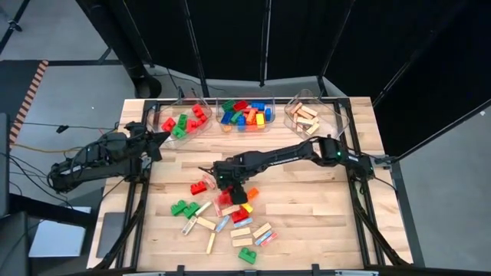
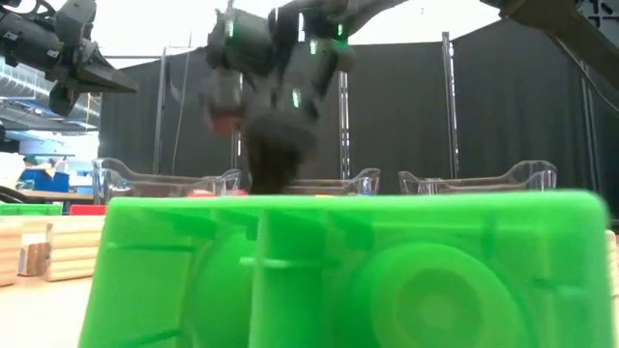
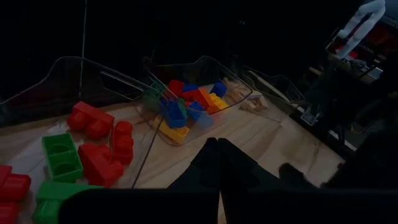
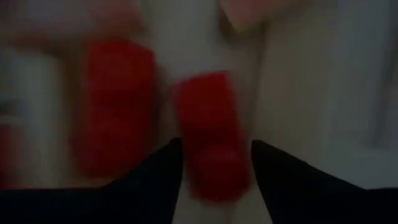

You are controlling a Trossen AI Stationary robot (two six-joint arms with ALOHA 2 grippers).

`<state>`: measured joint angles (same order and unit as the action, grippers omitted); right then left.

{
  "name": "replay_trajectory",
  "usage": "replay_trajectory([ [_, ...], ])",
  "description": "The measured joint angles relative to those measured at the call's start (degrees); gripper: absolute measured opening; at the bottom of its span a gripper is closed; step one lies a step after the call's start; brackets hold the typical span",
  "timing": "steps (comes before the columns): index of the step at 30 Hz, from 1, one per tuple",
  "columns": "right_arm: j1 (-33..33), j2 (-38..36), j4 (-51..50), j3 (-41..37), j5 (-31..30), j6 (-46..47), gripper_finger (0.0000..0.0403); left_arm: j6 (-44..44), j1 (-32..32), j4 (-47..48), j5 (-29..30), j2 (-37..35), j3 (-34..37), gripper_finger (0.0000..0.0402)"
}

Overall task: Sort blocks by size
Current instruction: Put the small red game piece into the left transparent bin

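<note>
Two dark arms work over a pale wooden table (image 1: 322, 207), the largest thing in the high view. Along its far edge stand three clear bins: the left bin (image 1: 186, 121) holds red and green bricks, the middle bin (image 1: 246, 115) a mix of red, blue, green, yellow and orange ones, the right bin (image 1: 309, 116) tan wooden bars.

Reaching from the right edge toward the table's centre, the right arm ends in the right gripper (image 4: 216, 163), low over the loose pile (image 1: 222, 222) of blocks scattered on the near half of the table. Its fingers straddle a red brick (image 4: 213, 140), one on either side, and whether they already press on it cannot be told. A second red brick (image 4: 118, 102) lies just beside the first.

At the left side the left arm waits, the left gripper (image 1: 159, 139) raised near the left bin with its fingers pressed together and nothing between them.

Among the loose blocks are green bricks, a red pair (image 1: 202, 186), an orange brick (image 1: 252, 192) and several tan bars. One green brick (image 2: 348, 271) lies right before the low camera and fills most of that view.
</note>
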<state>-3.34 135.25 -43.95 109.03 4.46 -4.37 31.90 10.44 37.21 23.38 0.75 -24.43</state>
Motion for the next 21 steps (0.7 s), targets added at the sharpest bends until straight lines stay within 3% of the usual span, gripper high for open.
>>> replay_trajectory([
  [3, 0.5, 0.3, 0.5, -1.0, -2.7, 0.9, 0.0186, 0.0, 0.0, 0.0, 0.0, 0.0, 0.0, 0.0002],
  [7, 1.6, 0.4, 0.2, -1.1, -1.9, 1.7, 0.0145, 0.0, 0.0, 0.0, 0.0, 0.0, 0.0, 0.0002],
  [15, 2.2, -0.1, 0.7, -1.2, -1.7, 0.4, 0.0146, 0.0, 0.0, 0.0, 0.0, 0.0, 0.0, 0.0002],
  [21, 4.8, -4.8, 6.3, -1.4, -2.1, 0.9, 0.0146, 0.0, 0.0, 0.0, 0.0, 0.0, 0.0, 0.0002],
])
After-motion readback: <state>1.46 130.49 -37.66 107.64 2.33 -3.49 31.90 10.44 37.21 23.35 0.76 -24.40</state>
